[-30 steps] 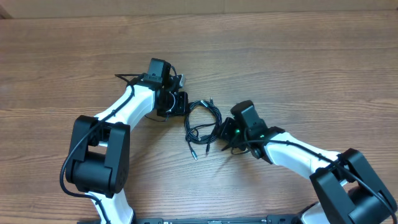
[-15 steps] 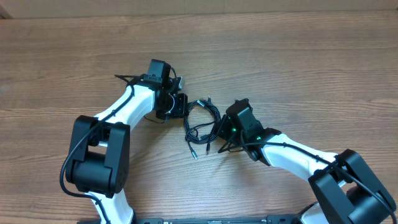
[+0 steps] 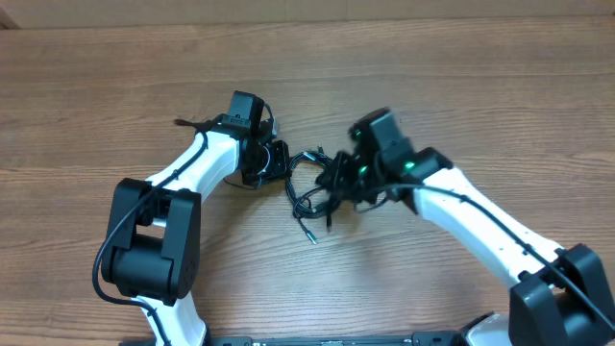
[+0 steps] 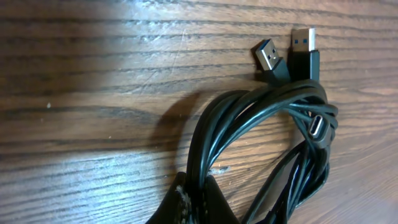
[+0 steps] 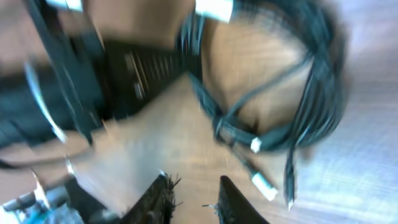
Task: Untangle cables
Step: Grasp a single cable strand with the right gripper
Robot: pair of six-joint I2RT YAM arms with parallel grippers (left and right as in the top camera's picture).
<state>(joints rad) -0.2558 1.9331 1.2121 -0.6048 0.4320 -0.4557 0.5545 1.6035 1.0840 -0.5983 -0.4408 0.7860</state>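
Observation:
The cables [image 3: 309,200] are a small tangle of thin black cords on the wooden table, between my two arms. My left gripper [image 3: 280,160] is shut on a few strands at the bundle's left side. In the left wrist view the strands run down between its fingers [image 4: 214,202]. Two USB plugs [image 4: 272,58] and a smaller plug [image 4: 317,127] lie at the loops' far end. My right gripper [image 3: 334,179] hovers over the bundle's right side. It is open, with only bare wood between its fingertips [image 5: 231,199]. The cables [image 5: 305,106] lie ahead of it, blurred.
One loose plug end [image 3: 309,236] trails toward the front of the table [image 3: 461,77]. My left arm's black gripper body [image 5: 134,74] fills the upper left of the right wrist view, close to the cables.
My right arm has swung up and away from the front edge, over the bundle's right side, and its jaws have parted. The left jaws closed on the strands. The bundle shifted slightly.

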